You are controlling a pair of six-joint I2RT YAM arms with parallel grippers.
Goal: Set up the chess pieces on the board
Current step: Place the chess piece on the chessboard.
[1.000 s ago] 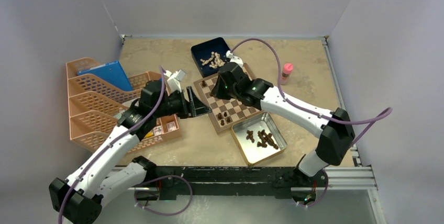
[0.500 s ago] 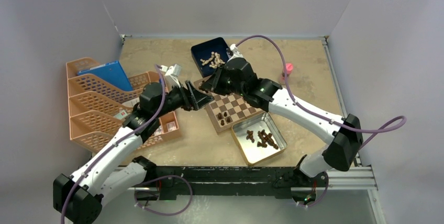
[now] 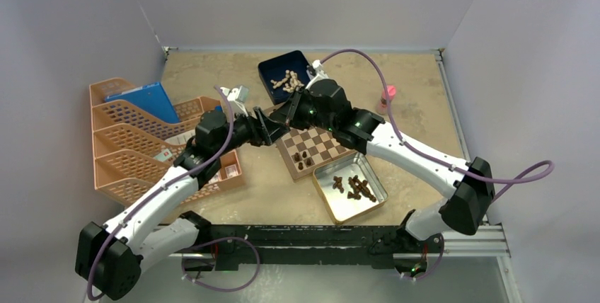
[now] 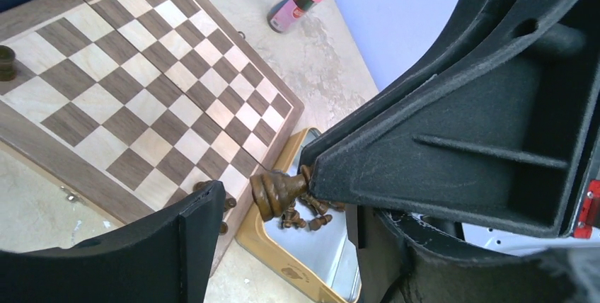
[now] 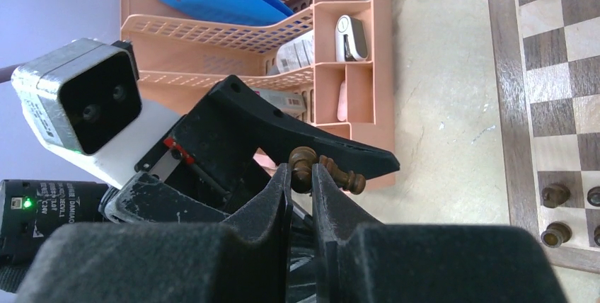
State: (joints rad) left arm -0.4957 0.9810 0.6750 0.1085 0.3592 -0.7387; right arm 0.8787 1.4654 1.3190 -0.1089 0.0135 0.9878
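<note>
Above the board's (image 3: 322, 146) left edge, dark brown chessman (image 5: 306, 158) clamped between the right gripper's (image 5: 301, 175) closed fingers, close by the left gripper's (image 3: 266, 132) parted, empty fingers. Probably light, rigid and slick; best pinched low at the broad base. On the board's near side, silver tin (image 3: 357, 208) of dark chessmen (image 3: 357, 188); on its far side, blue box (image 3: 269, 75) of pale chessmen (image 3: 289, 81); to its left, peach organiser rack (image 3: 127, 154) close beside the left arm (image 3: 166, 193).

The board (image 4: 163, 90) is smooth wood with a soft sheen, and the dark chess piece (image 4: 272, 190) is glossy varnished wood. The tin (image 3: 350, 209) is shiny bare metal, while the right gripper (image 5: 301, 175) has fingers (image 5: 269, 207) of matt, grainy black plastic.
</note>
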